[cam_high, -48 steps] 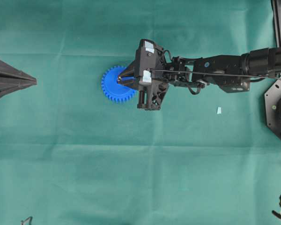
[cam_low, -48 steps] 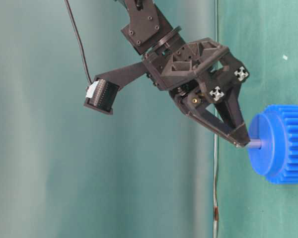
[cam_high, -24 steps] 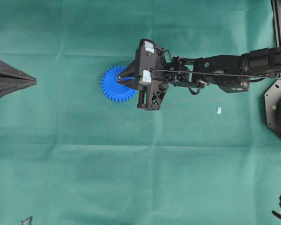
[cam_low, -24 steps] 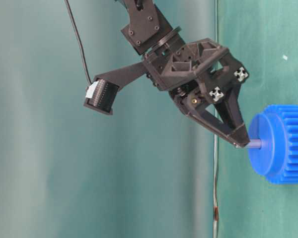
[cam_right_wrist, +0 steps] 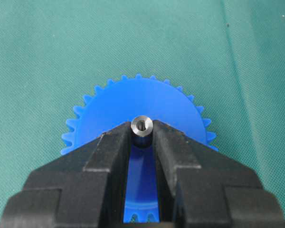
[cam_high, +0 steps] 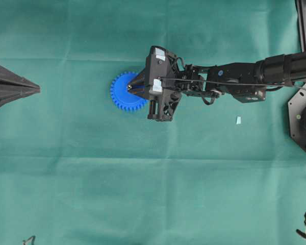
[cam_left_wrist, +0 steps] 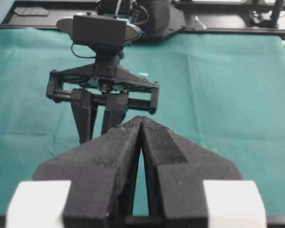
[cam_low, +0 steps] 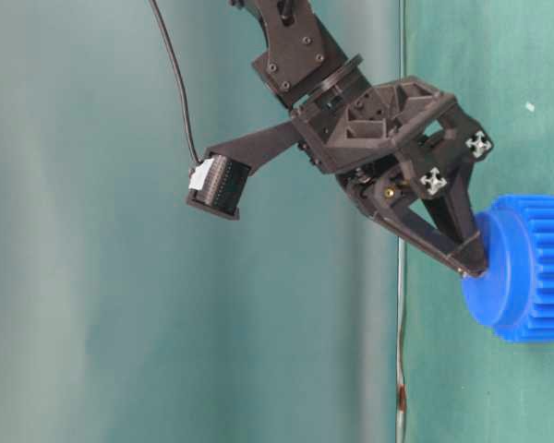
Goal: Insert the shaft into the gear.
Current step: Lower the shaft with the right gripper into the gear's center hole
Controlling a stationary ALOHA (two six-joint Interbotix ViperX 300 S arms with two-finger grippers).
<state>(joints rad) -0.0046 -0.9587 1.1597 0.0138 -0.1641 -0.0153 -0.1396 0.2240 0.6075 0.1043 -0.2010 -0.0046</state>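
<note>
Since a second earlier, the right gripper [cam_low: 477,269] had sunk until its tips met the gear's [cam_high: 123,94] hub, driving the shaft [cam_right_wrist: 142,127] mostly in. Release remained. It stayed clamped on the shaft, tilted, reaching from 3 o'clock; the left gripper [cam_left_wrist: 141,124] sat closed and empty at 9.

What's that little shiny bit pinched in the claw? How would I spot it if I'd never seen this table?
Find the blue gear lying flat on the green cloth, under the right gripper. At the gear's middle, the gripper's black fingertips clamp the shaft. It is a tiny silver-grey metal cylinder with a dimpled end, the one bare-metal thing among blue and black plastic.
</note>
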